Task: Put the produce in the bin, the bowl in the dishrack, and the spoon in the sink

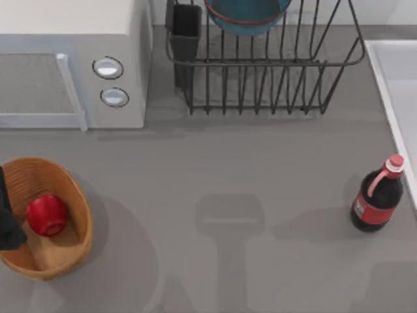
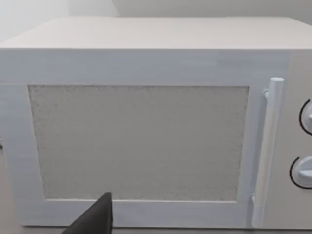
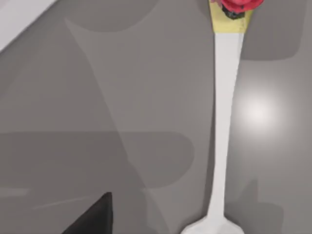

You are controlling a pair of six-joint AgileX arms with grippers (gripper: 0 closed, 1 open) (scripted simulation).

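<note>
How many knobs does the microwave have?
2: upper knob and lower knob, stacked on the microwave front panel's right end, beside the door handle.

Produce [image 1: 46,214] in bin [image 1: 73,189] at table's front left; microwave [image 1: 71,65] behind bin. Bowl [image 1: 246,15] in dishrack [image 1: 273,72], right of microwave. Bottle [image 1: 378,195] just left of sink [image 1: 399,91].

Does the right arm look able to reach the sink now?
Probably yes: the sink lies open at the top view's right; just mind the bottle standing beside its rim.
</note>
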